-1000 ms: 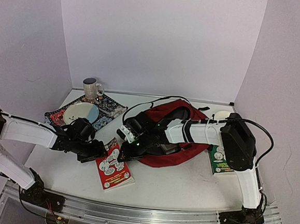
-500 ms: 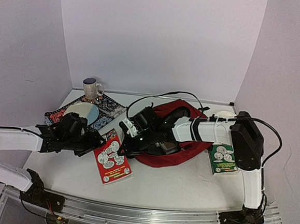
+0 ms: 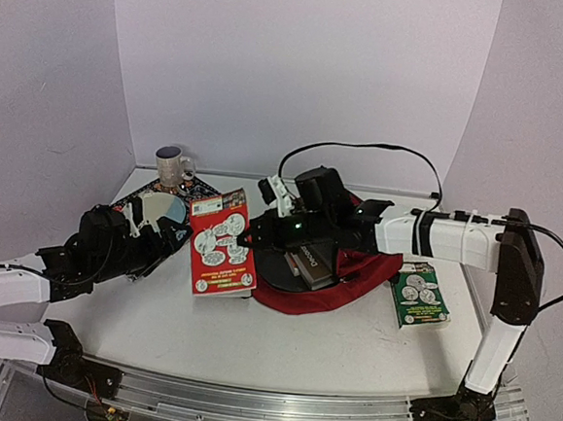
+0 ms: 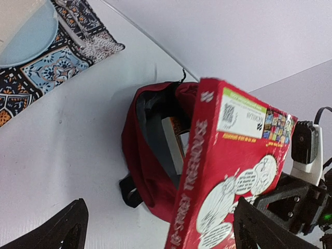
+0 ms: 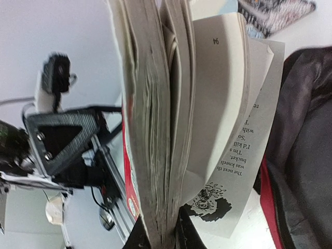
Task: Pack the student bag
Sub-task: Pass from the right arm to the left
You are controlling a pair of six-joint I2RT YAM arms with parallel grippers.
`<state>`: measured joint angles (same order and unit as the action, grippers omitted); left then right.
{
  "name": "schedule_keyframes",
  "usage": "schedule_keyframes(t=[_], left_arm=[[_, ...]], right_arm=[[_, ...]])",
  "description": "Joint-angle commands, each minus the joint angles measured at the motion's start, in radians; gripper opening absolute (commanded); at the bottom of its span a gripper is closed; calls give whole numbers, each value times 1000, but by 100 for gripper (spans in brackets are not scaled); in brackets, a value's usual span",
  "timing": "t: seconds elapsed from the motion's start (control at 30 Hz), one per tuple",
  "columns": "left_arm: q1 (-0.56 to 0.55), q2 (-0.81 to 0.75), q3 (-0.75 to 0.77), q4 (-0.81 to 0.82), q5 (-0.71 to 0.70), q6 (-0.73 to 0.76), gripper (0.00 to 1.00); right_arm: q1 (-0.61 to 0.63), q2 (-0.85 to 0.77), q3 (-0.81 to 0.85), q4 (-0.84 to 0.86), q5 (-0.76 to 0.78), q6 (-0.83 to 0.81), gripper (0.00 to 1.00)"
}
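Observation:
The student bag [image 3: 354, 277] lies dark red at mid-table, its mouth open toward the left, with a book [image 3: 308, 265] inside against the grey lining. My right gripper [image 3: 251, 239] is shut on the page edge of a red book [image 3: 221, 242], which stands upright just left of the bag's mouth. In the right wrist view the fingers [image 5: 136, 236] pinch the red book's [image 5: 155, 129] pages, some of which fan loose, and the bag [image 5: 306, 155] is at the right. My left gripper [image 3: 159, 234] stands open, left of the red book [image 4: 233, 176] and apart from it, facing the bag [image 4: 148, 150].
A green book [image 3: 417, 293] lies flat right of the bag. At the back left, a patterned placemat [image 3: 202, 201] carries a pale plate [image 3: 161, 207]; a mug [image 3: 173, 168] stands behind it. White walls enclose the table on three sides.
The right gripper has raised the red book from flat on the table to upright beside the bag's mouth. The left gripper has opened wide and drawn back to the left.

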<state>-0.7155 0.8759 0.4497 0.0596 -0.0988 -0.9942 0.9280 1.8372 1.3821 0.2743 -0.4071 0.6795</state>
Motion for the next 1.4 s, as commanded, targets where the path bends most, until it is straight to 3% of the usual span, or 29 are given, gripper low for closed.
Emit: schedule_keyframes(t=[0.0,0.27,0.73,1.17,1.37], left_arm=[[-4,-45,-12,137,7,-1,99],[-6,3,-50,427,151,-41,100],[-38,206,-20,714,229,-55,96],[-56,430,53,1016,309,-81,69],[-57,495,92,1086,334,-77,52]], right_arm=[[-11,-123,-44,192,60,110,0],[-13,-195,-126,395,178,250,0],[-12,-245,-277,696,308,426,0],[-11,-223,-333,861,367,505,0],[-11,-196,-334,883,356,530,0]])
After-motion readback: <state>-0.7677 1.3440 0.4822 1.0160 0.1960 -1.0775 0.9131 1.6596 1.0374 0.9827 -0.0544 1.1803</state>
